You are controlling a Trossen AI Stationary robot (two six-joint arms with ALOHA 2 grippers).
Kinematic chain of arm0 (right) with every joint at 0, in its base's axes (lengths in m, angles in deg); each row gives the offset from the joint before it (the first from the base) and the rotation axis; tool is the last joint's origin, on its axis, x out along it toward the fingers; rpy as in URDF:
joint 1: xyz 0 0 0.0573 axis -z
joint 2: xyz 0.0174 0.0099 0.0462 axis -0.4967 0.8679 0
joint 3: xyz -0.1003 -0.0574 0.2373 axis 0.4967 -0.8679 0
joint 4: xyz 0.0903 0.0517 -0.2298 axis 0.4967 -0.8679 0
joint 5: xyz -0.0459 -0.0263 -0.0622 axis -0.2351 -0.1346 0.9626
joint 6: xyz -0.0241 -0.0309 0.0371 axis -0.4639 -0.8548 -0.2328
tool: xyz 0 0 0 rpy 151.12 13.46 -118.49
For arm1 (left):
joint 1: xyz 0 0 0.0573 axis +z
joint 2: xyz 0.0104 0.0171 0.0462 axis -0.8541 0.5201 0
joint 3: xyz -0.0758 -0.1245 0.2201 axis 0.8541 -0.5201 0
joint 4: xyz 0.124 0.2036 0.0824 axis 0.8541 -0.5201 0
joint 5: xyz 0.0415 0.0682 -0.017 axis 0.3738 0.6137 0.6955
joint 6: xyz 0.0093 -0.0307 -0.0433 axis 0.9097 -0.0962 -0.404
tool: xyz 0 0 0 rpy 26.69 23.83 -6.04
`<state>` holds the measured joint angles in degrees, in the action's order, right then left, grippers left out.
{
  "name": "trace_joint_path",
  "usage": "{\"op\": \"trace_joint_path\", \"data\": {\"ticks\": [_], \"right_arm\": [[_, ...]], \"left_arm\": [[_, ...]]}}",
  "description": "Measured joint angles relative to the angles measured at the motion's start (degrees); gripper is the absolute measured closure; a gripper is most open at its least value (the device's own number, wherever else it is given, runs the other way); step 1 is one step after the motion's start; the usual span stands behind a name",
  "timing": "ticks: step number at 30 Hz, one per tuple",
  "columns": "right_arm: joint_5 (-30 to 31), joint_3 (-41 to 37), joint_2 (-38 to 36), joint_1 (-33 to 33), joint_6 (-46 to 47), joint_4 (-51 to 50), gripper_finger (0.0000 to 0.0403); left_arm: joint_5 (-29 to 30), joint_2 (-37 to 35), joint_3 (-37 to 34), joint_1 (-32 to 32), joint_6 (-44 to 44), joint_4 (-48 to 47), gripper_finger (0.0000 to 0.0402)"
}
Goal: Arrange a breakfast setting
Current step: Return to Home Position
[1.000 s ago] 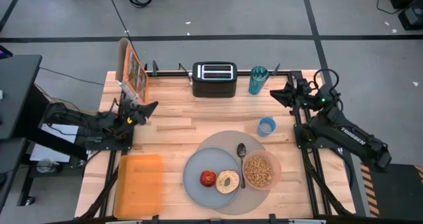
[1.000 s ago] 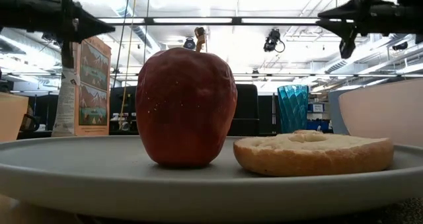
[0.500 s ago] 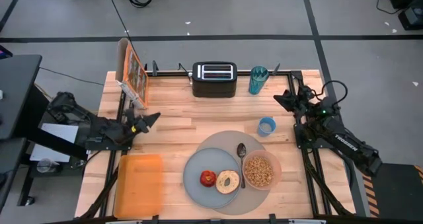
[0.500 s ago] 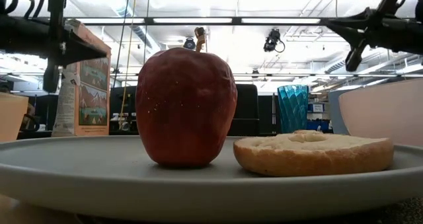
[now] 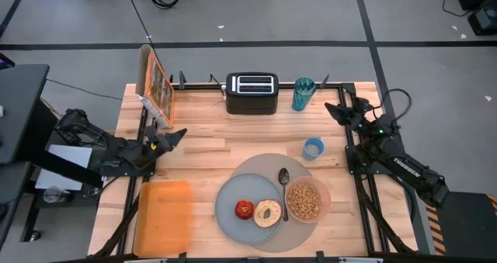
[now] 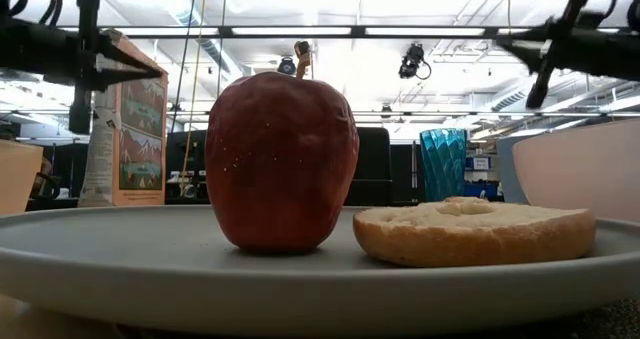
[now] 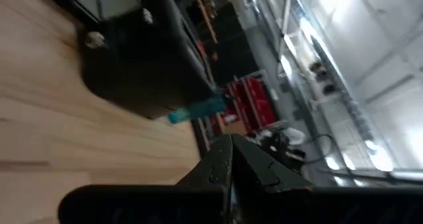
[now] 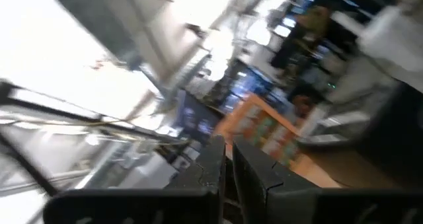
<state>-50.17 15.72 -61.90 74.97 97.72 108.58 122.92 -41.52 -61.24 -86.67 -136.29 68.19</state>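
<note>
A round grey mat (image 5: 256,167) lies at the table's near middle. On it a grey-blue plate (image 5: 227,209) carries a red apple (image 5: 245,209) and a tan bagel (image 5: 268,213); both stand close in the low view, the apple (image 6: 282,161) left of the bagel (image 6: 470,231). A pink bowl (image 5: 306,201) of cereal sits right of the plate, a metal spoon (image 5: 283,187) between them. A small blue cup (image 5: 313,148) stands by the mat's far right. My left gripper (image 5: 180,133) is shut and empty at the table's left. My right gripper (image 5: 329,107) is shut and empty at the far right.
A black toaster (image 5: 251,93) and a teal glass (image 5: 303,94) stand at the far edge. A cereal box (image 5: 155,83) stands at the far left corner. An orange tray (image 5: 164,216) lies at the near left.
My left arm has lowered a little, its gripper staying over the left of the table. My right arm has swung its gripper a little toward the far right corner, away from the cup. Nothing on the table has moved.
</note>
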Motion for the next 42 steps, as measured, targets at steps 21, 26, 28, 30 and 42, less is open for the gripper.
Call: {"op": "trace_joint_path", "data": {"ticks": [21, 26, 28, 30, 42], "right_arm": [[-7.3, 0.0, 1.0, 0.0, -2.0, 7.5, 0.0316], [-5.3, 0.0, 0.9, 0.0, 2.0, 9.6, 0.0323], [-4.5, 0.0, 0.9, 0.0, 3.6, 12.6, 0.0324], [-4.3, 0.0, 0.9, 0.0, 1.6, 15.4, 0.0324], [-5.9, 0.0, 0.9, 0.0, -33.8, 13.6, 0.0324]], "left_arm": [[6.1, -0.1, 6.5, -0.3, 37.0, 15.9, 0.0298], [6.4, -0.5, 6.5, -2.9, 36.4, 15.4, 0.03], [6.5, -0.5, 6.5, -3.2, 35.9, 15.4, 0.03], [6.8, -0.5, 6.5, -3.2, 36.2, 15.4, 0.03], [7.0, -0.4, 6.6, -3.0, 63.8, 1.1, 0.0301]]}}
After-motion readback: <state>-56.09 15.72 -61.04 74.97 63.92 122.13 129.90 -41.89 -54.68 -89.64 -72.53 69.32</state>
